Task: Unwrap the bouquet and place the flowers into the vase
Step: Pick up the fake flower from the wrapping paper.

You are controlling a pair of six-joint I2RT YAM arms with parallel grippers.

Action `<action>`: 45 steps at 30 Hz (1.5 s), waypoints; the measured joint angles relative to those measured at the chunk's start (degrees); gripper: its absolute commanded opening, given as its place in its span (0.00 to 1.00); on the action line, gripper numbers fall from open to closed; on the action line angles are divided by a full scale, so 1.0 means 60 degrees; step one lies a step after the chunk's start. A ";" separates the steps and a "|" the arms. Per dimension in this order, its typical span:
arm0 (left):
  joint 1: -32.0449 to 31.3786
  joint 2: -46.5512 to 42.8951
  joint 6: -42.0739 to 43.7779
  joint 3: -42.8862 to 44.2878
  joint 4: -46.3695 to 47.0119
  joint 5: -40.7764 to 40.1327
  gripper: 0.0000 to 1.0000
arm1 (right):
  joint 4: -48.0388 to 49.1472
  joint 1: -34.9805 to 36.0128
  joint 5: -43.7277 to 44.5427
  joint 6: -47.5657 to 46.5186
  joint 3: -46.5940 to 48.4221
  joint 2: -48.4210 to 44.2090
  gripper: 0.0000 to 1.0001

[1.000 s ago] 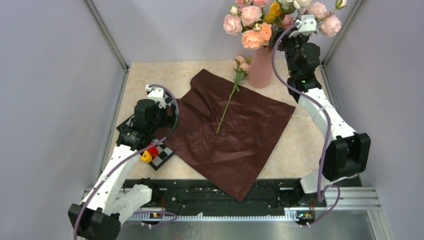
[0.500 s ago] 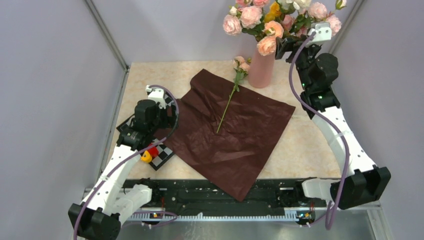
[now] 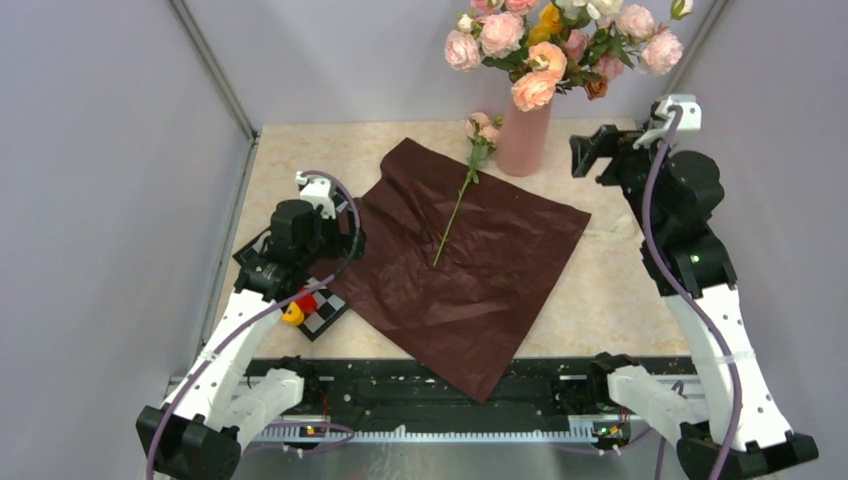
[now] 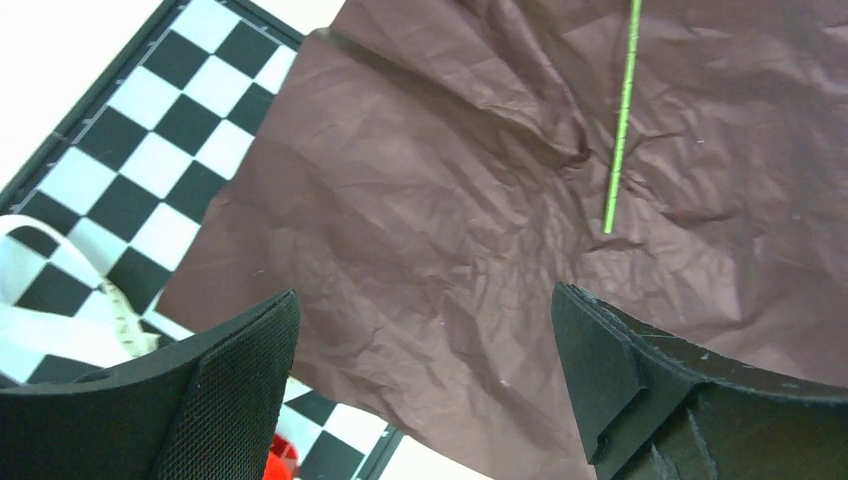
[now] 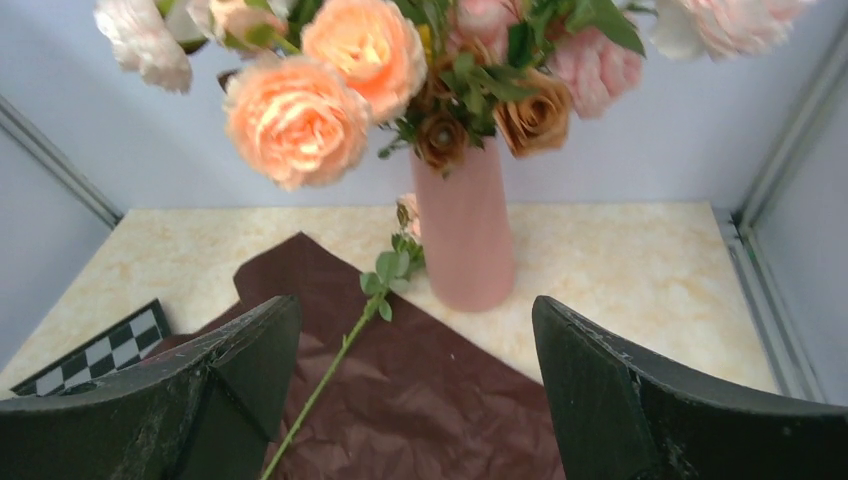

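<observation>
Vase (image 3: 523,140) close to right of lone flower (image 3: 457,205)

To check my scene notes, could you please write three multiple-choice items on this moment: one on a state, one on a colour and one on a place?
1. The right end effector is: A open and empty; B shut and empty; C shut on a stem.
2. The vase is: A blue; B salmon pink; C white.
3. The loose flower lies: A in the vase; B in the right end effector; C on the dark red paper.

Answers:
1 A, its jaws stand wide apart with nothing between them.
2 B, both the top and the right wrist views show it pink.
3 C, its stem rests across the spread sheet.
</observation>
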 measured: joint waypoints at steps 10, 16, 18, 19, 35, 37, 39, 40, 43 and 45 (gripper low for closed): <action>-0.1982 0.0710 -0.1548 -0.0055 0.1024 0.0051 0.98 | -0.1905 0.0000 0.1009 0.0433 -0.1625 -0.1814 0.83; -0.3355 0.2801 -0.2084 0.0055 0.1832 -0.0080 0.96 | -0.2277 -0.0004 0.0659 0.1381 -0.3417 -0.2189 0.78; -0.3625 0.3803 -0.2091 0.0415 0.1872 -0.0076 0.95 | -0.2288 0.0000 0.0331 0.1756 -0.4040 -0.2189 0.77; -0.3676 0.4084 -0.2091 0.0535 0.1912 -0.0076 0.95 | -0.2291 0.0000 0.0222 0.1861 -0.4222 -0.2189 0.76; -0.3799 0.9508 -0.1275 0.4768 0.2495 -0.0335 0.66 | -0.1741 0.0000 -0.1013 0.2860 -0.5672 -0.2441 0.69; -0.3789 0.9967 -0.1217 0.5173 0.2463 -0.0353 0.64 | -0.1701 -0.0004 -0.1086 0.2903 -0.5756 -0.2437 0.68; -0.3763 1.0375 -0.1140 0.5566 0.2368 -0.0379 0.63 | -0.1694 -0.0004 -0.1126 0.2940 -0.5778 -0.2437 0.68; -0.3752 1.0510 -0.1104 0.5708 0.2339 -0.0390 0.62 | -0.1683 0.0000 -0.1147 0.2947 -0.5778 -0.2437 0.68; -0.3705 1.0837 -0.1027 0.5978 0.2310 -0.0412 0.59 | -0.1647 -0.0004 -0.1195 0.2969 -0.5778 -0.2441 0.67; -0.3650 1.1012 -0.1009 0.6076 0.2269 -0.0415 0.59 | -0.1643 0.0000 -0.1228 0.2976 -0.5778 -0.2437 0.67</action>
